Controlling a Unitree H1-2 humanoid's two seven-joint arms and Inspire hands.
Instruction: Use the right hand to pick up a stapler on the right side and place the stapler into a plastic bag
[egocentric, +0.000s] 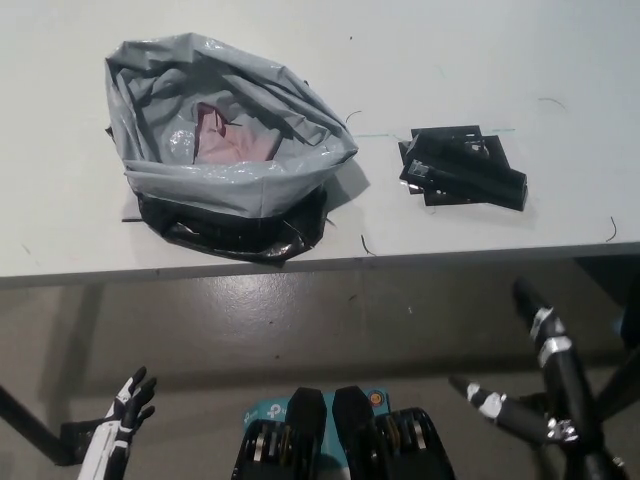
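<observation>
A black stapler (464, 168) lies on the white table (560, 80) at the right, resting on a flat black base. To its left stands an open grey plastic bag (225, 150) with something pink inside. My black right hand (535, 375) hangs low at the bottom right, below the table's front edge and well short of the stapler, its fingers spread and holding nothing. My white left hand (128, 412) rests at the bottom left, also below the table, fingers apart.
The table's front edge (320, 265) runs across the middle of the picture, with grey floor beneath. A dark table leg (30, 425) slants at the bottom left. Thin dark threads lie near the stapler and the bag.
</observation>
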